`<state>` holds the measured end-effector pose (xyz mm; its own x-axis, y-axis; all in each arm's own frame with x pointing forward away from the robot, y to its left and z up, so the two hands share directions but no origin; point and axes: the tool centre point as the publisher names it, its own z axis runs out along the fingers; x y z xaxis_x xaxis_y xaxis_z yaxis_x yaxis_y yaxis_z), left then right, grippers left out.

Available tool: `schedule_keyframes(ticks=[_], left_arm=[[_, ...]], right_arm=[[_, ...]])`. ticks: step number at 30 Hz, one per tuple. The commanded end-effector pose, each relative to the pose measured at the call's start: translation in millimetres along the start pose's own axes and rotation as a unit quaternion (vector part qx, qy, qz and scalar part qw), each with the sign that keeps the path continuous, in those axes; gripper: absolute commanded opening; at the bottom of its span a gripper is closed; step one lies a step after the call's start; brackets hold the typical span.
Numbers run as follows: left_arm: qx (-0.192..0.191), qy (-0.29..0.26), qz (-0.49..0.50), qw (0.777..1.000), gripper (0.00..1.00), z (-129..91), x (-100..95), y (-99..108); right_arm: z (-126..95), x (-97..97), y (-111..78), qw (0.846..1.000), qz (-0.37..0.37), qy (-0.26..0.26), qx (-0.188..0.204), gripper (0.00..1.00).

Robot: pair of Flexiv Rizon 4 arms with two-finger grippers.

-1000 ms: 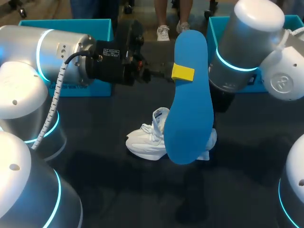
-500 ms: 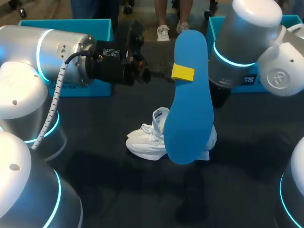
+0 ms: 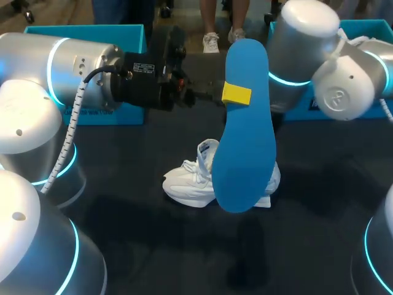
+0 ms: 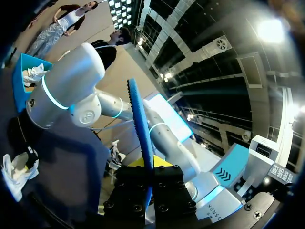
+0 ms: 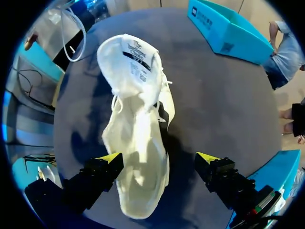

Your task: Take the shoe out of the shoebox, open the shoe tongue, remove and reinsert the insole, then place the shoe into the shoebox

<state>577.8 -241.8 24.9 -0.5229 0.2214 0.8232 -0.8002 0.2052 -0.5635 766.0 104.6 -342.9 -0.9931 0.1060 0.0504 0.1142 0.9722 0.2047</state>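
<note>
The left gripper [image 3: 236, 93] was clamped on the long blue foam insole [image 3: 244, 135], pinching it near its far end so that it was held almost level high above the white lace-up sneaker [image 3: 187, 181], its near end in front of the sneaker's right half in the head view. In the left wrist view the insole [image 4: 140, 119] showed edge-on, rising straight out from between the closed fingers of that gripper [image 4: 148, 168].

The sneaker lay on the dark tabletop [image 3: 123, 215], its long axis running left to right in the head view. In the right wrist view the sneaker [image 5: 138, 124] stretched straight ahead of the right gripper [image 5: 159, 160], which hovered above one end of it. That gripper was wide open and held nothing, one yellow tip on either side of the sneaker. The labelled tongue was folded out at the sneaker's far end. The insole's long axis therefore stood roughly square to the sneaker's, so it would probably need turning to line up with the opening. Only the left arm held the insole.

Compared with a second ago, the right arm's upper joints had swung toward the sneaker's rear side in the head view. The insole, the left gripper and the sneaker had not shifted.
</note>
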Motion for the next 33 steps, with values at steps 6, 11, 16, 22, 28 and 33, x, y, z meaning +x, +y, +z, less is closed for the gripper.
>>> schedule_keyframes(ticks=[6, 11, 16, 22, 28, 33], left_arm=[[0.002, 0.000, 0.000, 1.000, 0.00, 0, 0.0, 2], [0.002, 0.000, 0.000, 1.000, 0.00, 0, 0.0, 2], [0.002, 0.000, 0.000, 1.000, 0.00, 0, 0.0, 2], [0.002, 0.000, 0.000, 1.000, 0.00, 0, 0.0, 2], [0.002, 0.000, 0.000, 1.000, 0.00, 0, 0.0, 2], [0.002, 0.000, 0.000, 1.000, 0.00, 0, 0.0, 2]], right_arm=[[44, -9.9, 10.5, 0.999, -0.008, 0.029, -0.010, 0.90], [51, -7.3, 9.3, 0.999, -0.007, 0.042, -0.003, 0.46], [55, -3.2, 4.5, 0.999, 0.000, 0.051, 0.006, 0.07], [51, 0.2, -0.7, 0.998, 0.023, 0.059, 0.020, 0.00], [42, 6.5, -7.7, 0.994, 0.076, 0.077, 0.010, 0.00], [32, 11.3, -9.8, 0.985, 0.141, 0.105, 0.006, 0.00]])
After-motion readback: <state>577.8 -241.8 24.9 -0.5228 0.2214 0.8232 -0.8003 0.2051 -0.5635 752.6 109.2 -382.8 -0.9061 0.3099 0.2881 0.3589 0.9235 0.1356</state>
